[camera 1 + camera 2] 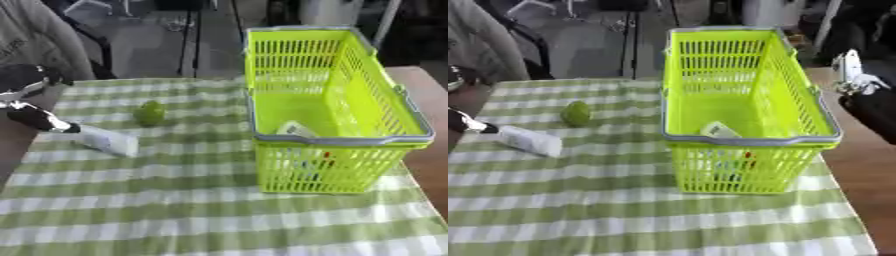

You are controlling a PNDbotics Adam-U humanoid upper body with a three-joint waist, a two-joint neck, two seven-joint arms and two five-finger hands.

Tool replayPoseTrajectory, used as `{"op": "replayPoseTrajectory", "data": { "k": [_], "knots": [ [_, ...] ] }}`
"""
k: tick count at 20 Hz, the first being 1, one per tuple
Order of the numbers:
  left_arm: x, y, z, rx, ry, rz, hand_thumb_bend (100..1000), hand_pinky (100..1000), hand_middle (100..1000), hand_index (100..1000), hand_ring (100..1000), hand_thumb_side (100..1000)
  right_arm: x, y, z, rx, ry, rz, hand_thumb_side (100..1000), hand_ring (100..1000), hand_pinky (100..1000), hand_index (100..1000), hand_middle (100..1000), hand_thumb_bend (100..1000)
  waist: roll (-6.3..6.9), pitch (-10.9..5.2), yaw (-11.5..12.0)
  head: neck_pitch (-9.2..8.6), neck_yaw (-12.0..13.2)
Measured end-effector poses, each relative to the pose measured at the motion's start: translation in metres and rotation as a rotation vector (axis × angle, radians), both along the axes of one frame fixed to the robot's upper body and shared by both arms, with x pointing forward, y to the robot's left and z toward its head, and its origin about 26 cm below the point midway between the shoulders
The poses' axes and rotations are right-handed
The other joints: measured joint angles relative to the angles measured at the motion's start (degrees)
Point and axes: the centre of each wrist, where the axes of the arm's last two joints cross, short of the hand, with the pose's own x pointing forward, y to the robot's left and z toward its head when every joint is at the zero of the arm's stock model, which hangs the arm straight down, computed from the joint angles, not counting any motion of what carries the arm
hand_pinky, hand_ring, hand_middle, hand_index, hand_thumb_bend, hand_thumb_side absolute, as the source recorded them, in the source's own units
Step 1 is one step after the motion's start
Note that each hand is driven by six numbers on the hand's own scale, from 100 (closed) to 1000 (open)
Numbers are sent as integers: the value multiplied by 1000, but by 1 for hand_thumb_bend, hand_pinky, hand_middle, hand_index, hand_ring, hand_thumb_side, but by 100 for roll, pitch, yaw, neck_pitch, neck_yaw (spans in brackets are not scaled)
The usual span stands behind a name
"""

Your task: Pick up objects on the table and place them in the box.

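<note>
— What's at your left?
— My left hand (35,118) sits at nine o'clock; whether its fingers pinch the white cylindrical tube (107,140), I cannot tell. The tube lies on the green-and-white checked cloth (175,210), long axis running ten to four o'clock. Just beyond rests a small round green fruit (150,112).
— And the container?
— The lime-green plastic mesh basket (350,165) at three o'clock holds a pale flat packet (296,130).
</note>
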Motion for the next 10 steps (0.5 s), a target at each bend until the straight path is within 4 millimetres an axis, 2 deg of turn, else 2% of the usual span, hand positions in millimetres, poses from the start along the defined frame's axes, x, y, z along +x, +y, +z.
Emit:
{"op": "replayPoseTrajectory", "data": {
  "k": [7, 8, 10],
  "knots": [
    [9, -5, -27, 15, 8, -28, 809, 773, 781, 853, 795, 523, 0, 1, 3, 0, -9, 6, 501, 580, 576, 840, 627, 100, 24, 134, -108, -47, 1],
    [9, -5, -30, 14, 17, -34, 804, 773, 768, 842, 792, 478, 0, 1, 3, 0, -9, 8, 503, 579, 576, 840, 626, 100, 27, 143, -117, -49, 1],
    [9, -3, -34, 14, 45, -45, 802, 773, 768, 841, 792, 473, 0, 1, 3, 1, -9, 11, 503, 579, 575, 840, 626, 100, 32, 170, -145, -55, 1]
  ]
}}
